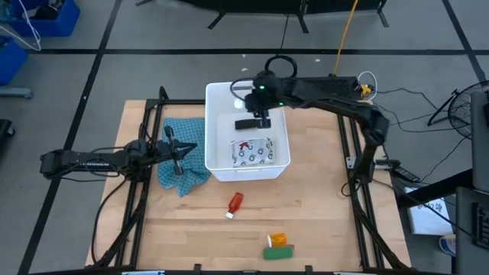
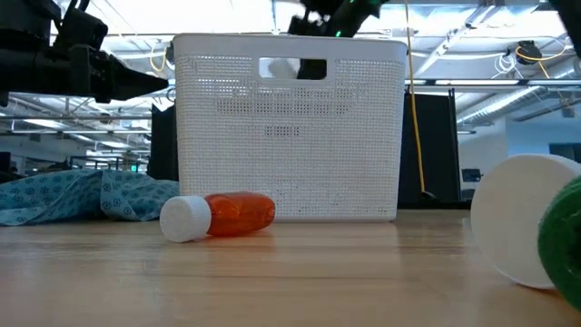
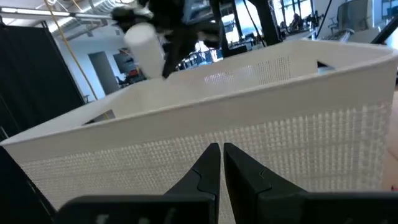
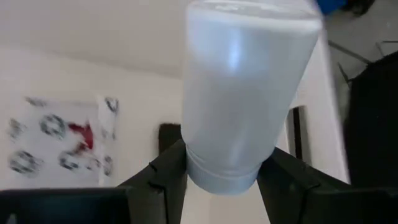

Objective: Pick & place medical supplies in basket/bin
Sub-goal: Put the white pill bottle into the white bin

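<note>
The white bin [image 1: 284, 162] stands mid-table; a white pouch with dark pattern [image 1: 252, 151] and a black packet [image 1: 248, 122] lie on its floor. My right gripper [image 4: 222, 177] hovers over the bin's far part, shut on a white cylinder [image 4: 245, 93], which also shows in the left wrist view [image 3: 146, 46] above the rim. A red bottle with white cap [image 1: 235, 203] lies on its side in front of the bin. An orange vial [image 1: 276, 237] and a green packet [image 1: 279, 250] lie near the front edge. My left gripper [image 1: 179, 150] waits shut, left of the bin. My right gripper pinches the white cylinder near one end [image 4: 221, 163] between its two fingers [image 4: 166, 171], one on each side. The fingers slant downward over the bin's far part. The rest of the cylinder sticks out beyond the fingertips, tilted, lifted clear above the bin's inside.
A teal patterned cloth [image 1: 187, 162] lies bunched against the bin's left wall, under my left gripper. Bare wood stretches in front of the bin around the loose items. Black frame rails [image 1: 356, 191] run along the table's left and right sides.
</note>
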You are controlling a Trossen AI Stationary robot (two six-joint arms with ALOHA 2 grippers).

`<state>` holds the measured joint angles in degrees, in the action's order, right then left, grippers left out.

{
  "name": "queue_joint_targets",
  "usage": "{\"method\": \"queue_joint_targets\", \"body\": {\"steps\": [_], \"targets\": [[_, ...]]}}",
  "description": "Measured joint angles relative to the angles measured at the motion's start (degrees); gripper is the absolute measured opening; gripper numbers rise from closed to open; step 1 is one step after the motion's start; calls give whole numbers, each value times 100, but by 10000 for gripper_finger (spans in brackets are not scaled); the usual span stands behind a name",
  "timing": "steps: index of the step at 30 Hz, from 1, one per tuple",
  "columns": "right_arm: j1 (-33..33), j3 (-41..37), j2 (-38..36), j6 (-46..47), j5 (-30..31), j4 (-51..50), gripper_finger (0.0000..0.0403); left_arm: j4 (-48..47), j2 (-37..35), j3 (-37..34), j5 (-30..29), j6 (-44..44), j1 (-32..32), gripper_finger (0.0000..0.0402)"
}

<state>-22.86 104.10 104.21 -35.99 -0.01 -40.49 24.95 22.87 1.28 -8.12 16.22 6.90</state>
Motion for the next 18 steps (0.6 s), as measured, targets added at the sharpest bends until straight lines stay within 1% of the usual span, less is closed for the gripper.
{"method": "queue_joint_targets", "body": {"steps": [7, 11, 16, 18], "targets": [[-26, 116, 748, -855, -24, 213, 150, -85, -2, 0, -13, 16, 0, 26], [-53, 124, 1024, -998, 30, 241, 150, -92, -2, 0, -51, 23, 0, 26], [-131, 122, 1298, -1264, 767, 6, 150, -108, -2, 0, -100, 36, 0, 26], [-215, 122, 1372, -1289, 900, -106, 150, -124, 0, 0, -98, 62, 0, 26]]}}
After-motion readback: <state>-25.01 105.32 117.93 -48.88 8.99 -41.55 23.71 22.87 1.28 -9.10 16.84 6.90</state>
